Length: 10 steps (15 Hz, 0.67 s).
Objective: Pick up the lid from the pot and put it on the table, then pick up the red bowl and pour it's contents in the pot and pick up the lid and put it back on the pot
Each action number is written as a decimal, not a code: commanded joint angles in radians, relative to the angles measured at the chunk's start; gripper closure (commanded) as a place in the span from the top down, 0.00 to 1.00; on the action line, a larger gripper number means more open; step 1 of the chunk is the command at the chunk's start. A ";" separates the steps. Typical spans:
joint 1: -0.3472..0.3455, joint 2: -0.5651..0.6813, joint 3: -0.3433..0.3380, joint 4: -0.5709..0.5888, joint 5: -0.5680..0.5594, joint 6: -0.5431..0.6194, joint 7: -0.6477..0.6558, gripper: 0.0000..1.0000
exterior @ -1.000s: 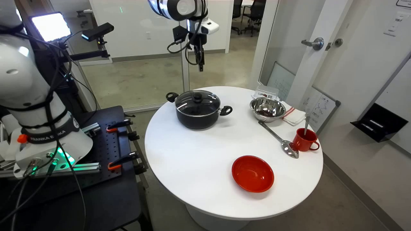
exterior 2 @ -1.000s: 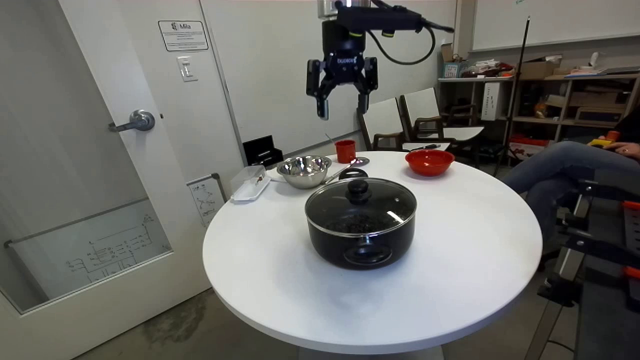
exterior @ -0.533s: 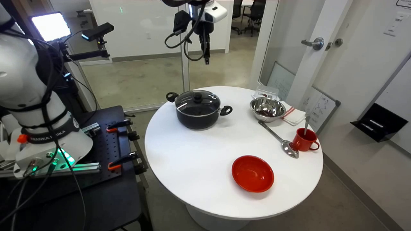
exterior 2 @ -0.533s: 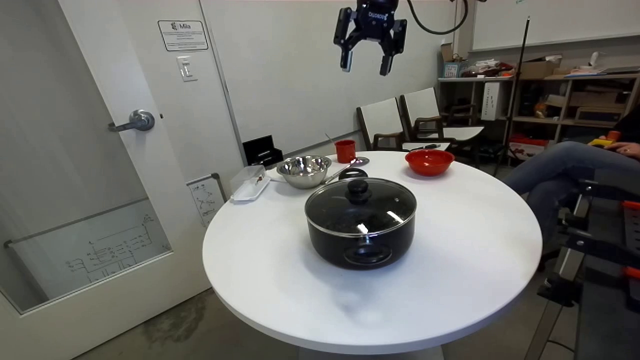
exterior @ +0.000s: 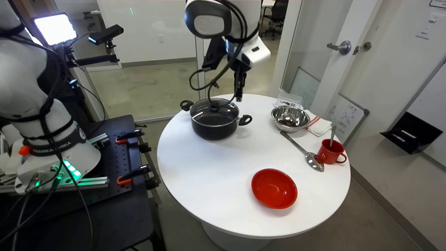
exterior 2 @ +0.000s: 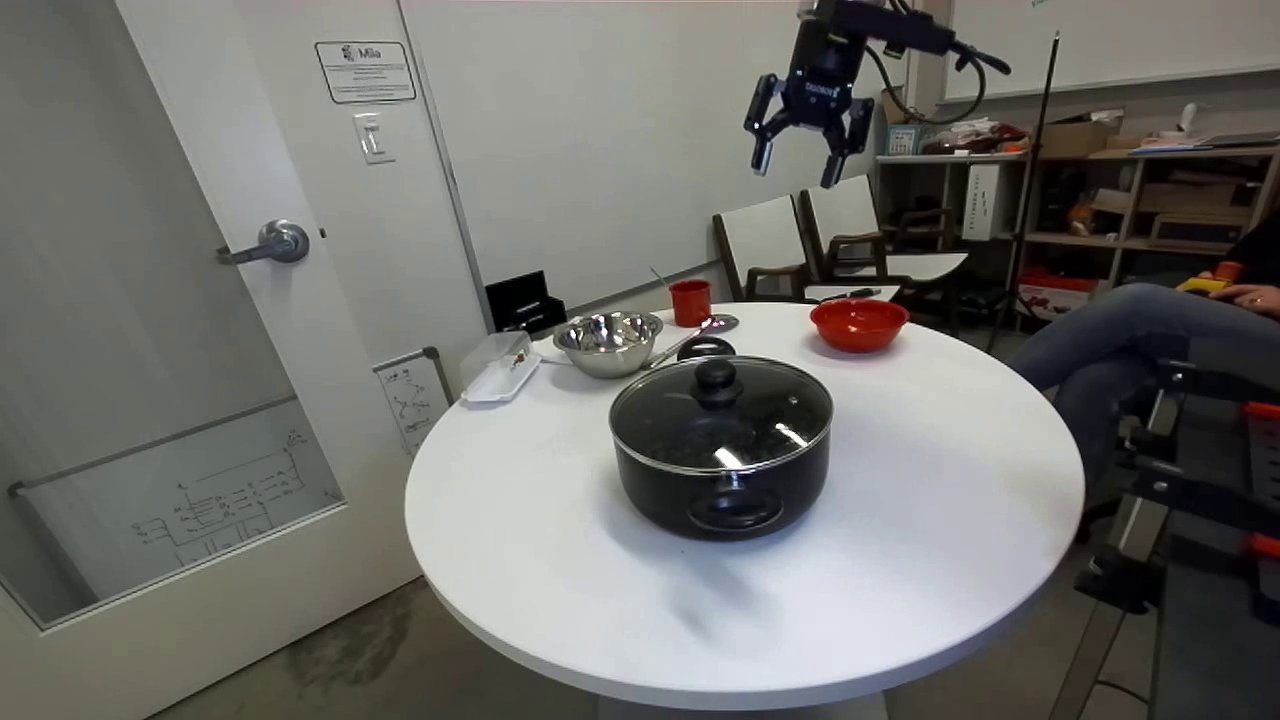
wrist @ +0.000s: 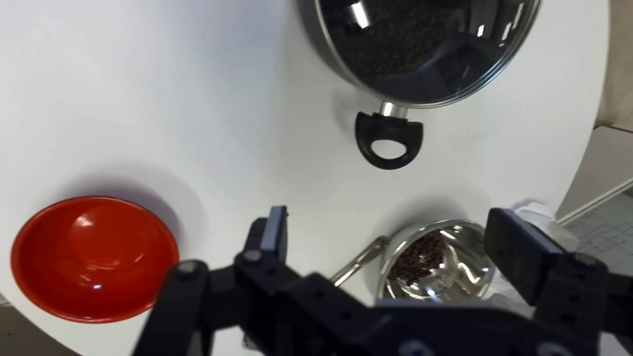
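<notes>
The glass lid point(exterior 2: 715, 425) with its black knob sits on the black pot point(exterior: 214, 130), and dark contents show through the glass. In the wrist view the lid point(wrist: 410, 54) is cut off by the top edge. Apart from the pot stands the red bowl point(exterior: 274, 188) on the round white table point(exterior: 216, 174); its inside looks empty in the wrist view, where the bowl point(wrist: 94, 259) lies at left. My gripper point(exterior 2: 797, 168) hangs high above the table, slightly tilted, jaws wide apart. Nothing is between its fingers point(wrist: 273, 232), and it touches none of these things.
A steel bowl point(wrist: 420, 277) holding dark red beans stands beneath the gripper in the wrist view. Around it are a long spoon point(exterior: 299, 148), a red mug point(exterior: 331, 152), a striped cloth point(exterior: 320, 126) and a clear plastic box point(exterior 2: 503, 370).
The gripper has shifted right in both exterior views, first rising and then dropping over the last half second. It tilts more now. Lid, pot and red bowl stay where they were.
</notes>
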 commanded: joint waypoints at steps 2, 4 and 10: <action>0.013 0.154 -0.037 0.073 -0.174 0.068 0.157 1.00; 0.022 0.197 -0.048 0.104 -0.233 0.035 0.210 1.00; 0.007 0.193 -0.032 0.086 -0.207 0.054 0.179 1.00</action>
